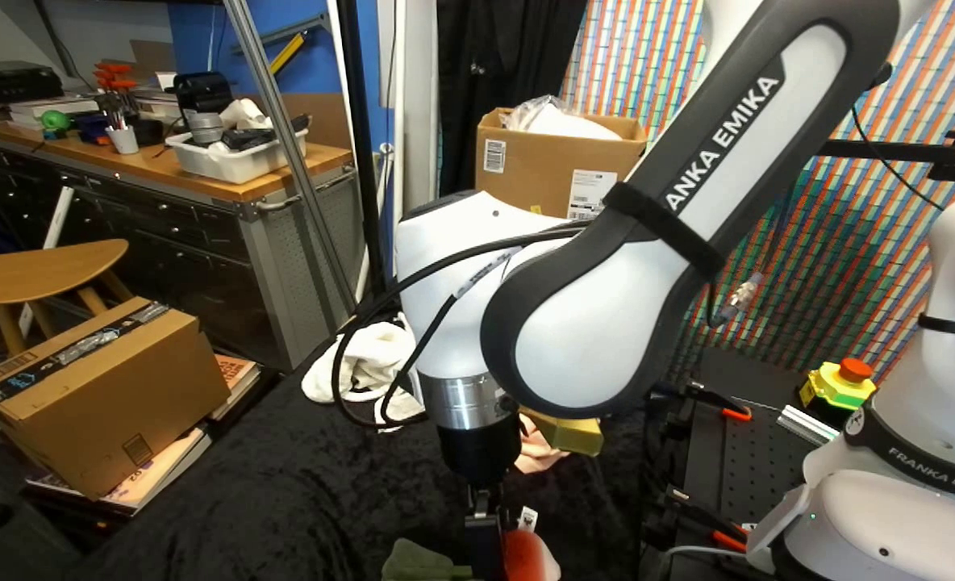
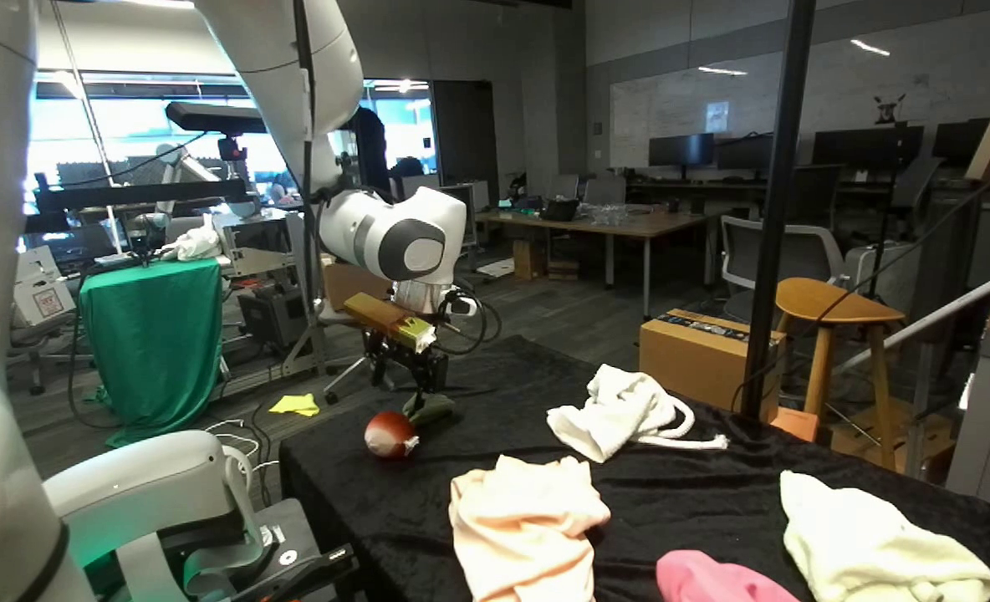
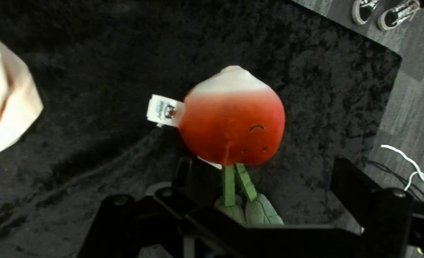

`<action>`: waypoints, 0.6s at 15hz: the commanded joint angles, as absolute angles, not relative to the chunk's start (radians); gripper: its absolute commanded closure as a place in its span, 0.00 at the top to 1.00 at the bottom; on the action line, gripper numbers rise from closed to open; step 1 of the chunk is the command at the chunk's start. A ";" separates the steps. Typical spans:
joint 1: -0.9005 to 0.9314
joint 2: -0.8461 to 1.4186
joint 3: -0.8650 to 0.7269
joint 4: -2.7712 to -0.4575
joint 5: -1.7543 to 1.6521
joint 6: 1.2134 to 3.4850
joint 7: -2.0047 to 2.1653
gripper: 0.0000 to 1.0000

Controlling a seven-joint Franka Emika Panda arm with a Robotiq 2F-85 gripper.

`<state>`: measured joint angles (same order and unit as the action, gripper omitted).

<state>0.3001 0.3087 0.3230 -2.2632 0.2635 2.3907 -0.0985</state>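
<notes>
Tool point(image 3: 262, 173): spread wide, grasping nothing, one finger on either side of the stalks point(image 3: 229, 186) in the wrist view; contact cannot be told.
Stalks: nearer one finger than the other; centring them before a light squeeze seems wise.
Plush radish point(image 3: 231, 122): on the black-covered desk point(image 3: 101, 71) just below the tool; round, red fading to white, stitched face point(image 3: 257, 128), green leaves point(image 3: 262, 211).
Tag point(image 3: 164, 110): white, jutting sideways; better kept clear.

I work over a spread black velvety cloth point(image 3: 101, 46). Directly on it lie a red-and-white plush toy point(image 3: 233, 122) with green leaves point(image 3: 262, 211), a rumpled peach cloth point(image 2: 528, 527), a crumpled white cloth point(image 2: 616, 414), a pink cloth point(image 2: 716, 579) and a pale yellow cloth point(image 2: 871, 535), all four fabrics apart from the toy.
</notes>
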 commanded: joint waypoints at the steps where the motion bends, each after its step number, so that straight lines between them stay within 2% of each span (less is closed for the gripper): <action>1: 0.269 0.318 0.356 -2.246 0.333 2.387 -0.146 1.00; 9: 0.279 0.330 0.344 -2.279 0.299 2.420 -0.131 1.00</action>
